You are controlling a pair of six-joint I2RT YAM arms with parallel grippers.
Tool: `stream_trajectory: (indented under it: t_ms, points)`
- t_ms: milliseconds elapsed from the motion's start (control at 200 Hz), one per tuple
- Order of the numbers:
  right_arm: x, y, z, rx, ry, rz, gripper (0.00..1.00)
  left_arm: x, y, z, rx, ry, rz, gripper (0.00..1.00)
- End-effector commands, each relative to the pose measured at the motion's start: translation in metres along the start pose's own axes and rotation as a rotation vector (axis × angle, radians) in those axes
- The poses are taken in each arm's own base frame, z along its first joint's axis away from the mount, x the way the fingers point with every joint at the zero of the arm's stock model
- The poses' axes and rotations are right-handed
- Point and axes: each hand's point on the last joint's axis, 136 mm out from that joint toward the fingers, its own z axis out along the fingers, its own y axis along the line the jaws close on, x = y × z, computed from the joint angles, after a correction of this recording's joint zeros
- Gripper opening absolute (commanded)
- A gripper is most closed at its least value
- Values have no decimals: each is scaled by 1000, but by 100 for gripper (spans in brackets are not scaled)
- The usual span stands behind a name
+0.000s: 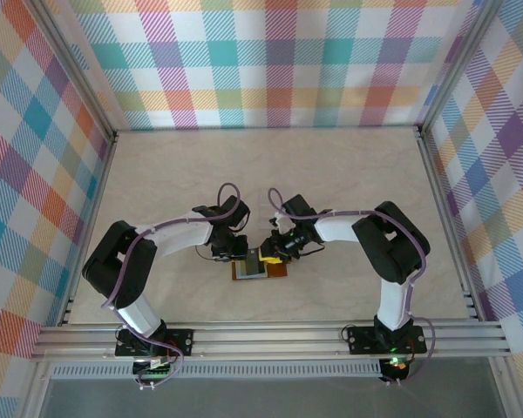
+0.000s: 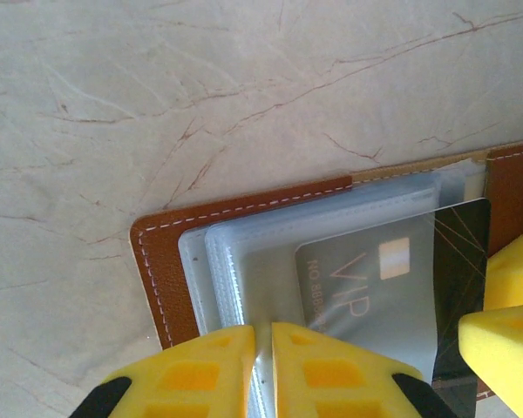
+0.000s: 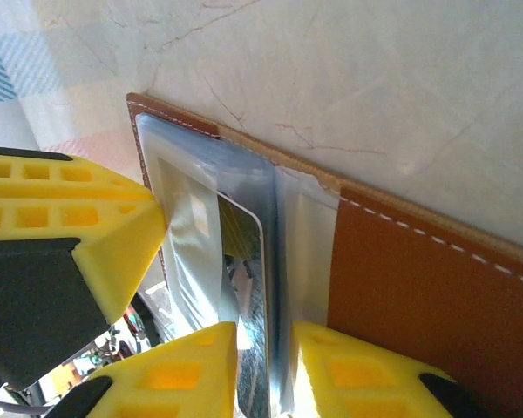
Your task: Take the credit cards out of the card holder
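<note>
Near the middle of the pale marbled worktop (image 1: 270, 174), the brown leather-look folding card holder (image 2: 157, 261) is laid open between both arms. Its clear plastic sleeves (image 2: 231, 279) are pinched at the left end by the left gripper (image 2: 263, 340), jaws almost together. A grey VIP credit card (image 2: 357, 287) sticks out rightward, long axis running front to back, and its right edge is between the closing jaws of the right gripper (image 3: 263, 340). A straight rightward pull across that axis is judged necessary.
</note>
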Motion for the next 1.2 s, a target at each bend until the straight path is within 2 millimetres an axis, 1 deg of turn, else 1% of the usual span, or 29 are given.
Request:
stream_trajectory:
  t_ms: [0,135,175,445,630,745,825,880,1000,1195]
  points:
    - [5,4,9,-74,36,-1,23,31,34,32,-130,106,3,15]
    - [8,9,13,-130,69,2,23,32,35,33,-132,106,6,14]
    - [9,7,13,-122,70,3,23,33,36,33,-133,105,6,14]
    - [12,-5,9,-55,35,22,11,34,39,30,-143,96,10,14]
    - [13,-21,-7,29,-16,35,11,34,40,31,-146,95,13,14]
    - [14,-24,-14,50,-30,33,11,33,39,29,-144,89,18,14]
    - [13,-22,-20,60,-42,22,10,30,37,27,-144,83,25,14]
    - [13,-20,-23,67,-52,10,10,29,35,25,-137,80,27,14]
    - [15,-14,-33,80,-71,-19,9,18,21,16,-91,41,30,14]
    - [16,-2,-46,97,-86,-63,8,1,0,-14,-25,-36,45,16]
